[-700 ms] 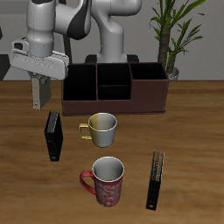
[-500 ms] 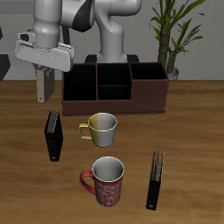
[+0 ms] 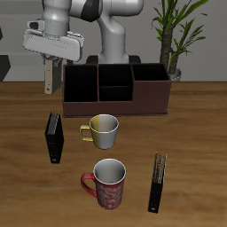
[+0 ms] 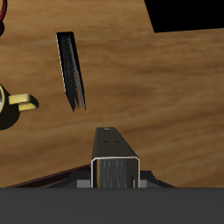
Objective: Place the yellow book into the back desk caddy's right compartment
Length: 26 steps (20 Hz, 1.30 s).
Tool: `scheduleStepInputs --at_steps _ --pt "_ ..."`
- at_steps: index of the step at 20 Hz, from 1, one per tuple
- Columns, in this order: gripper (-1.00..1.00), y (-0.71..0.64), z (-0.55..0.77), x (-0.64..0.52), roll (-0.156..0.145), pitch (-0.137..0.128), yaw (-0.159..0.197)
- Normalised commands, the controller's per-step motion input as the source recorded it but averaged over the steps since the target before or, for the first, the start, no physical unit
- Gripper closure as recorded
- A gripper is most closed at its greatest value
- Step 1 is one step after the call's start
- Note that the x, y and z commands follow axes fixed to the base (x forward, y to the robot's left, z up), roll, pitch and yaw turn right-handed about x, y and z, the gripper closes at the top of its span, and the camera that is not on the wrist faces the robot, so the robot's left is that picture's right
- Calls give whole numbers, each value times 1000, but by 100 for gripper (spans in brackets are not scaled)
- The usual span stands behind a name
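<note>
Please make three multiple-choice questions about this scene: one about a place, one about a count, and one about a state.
1. Where is the yellow book?
A. in the caddy
B. in the gripper
C. flat on the table

2. How many mugs stand on the table?
A. one
B. two
C. three

3. How is the black book?
A. upright
B. lying open
C. leaning on a mug

Answers:
1. B, the shut gripper holds it above the table.
2. B, the yellow-handled mug and the red mug.
3. A, it stands on edge, touching nothing else.

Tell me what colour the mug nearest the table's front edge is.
Red, patterned, with a pale grey inside: the mug shows best in the exterior view.
</note>
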Motion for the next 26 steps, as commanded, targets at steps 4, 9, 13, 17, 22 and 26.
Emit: scheduleStepInputs --at_steps 4,9,13,17,22,26 --pt "100 253 323 -178 17 -48 27" --pt "100 328 360 -197 43 -49 24" --pt "100 377 125 -159 66 -1 44" --pt "100 366 87 -197 49 -16 26" --pt "100 274 -2 -162 11 16 7" --pt "100 379 -88 -235 11 48 3"
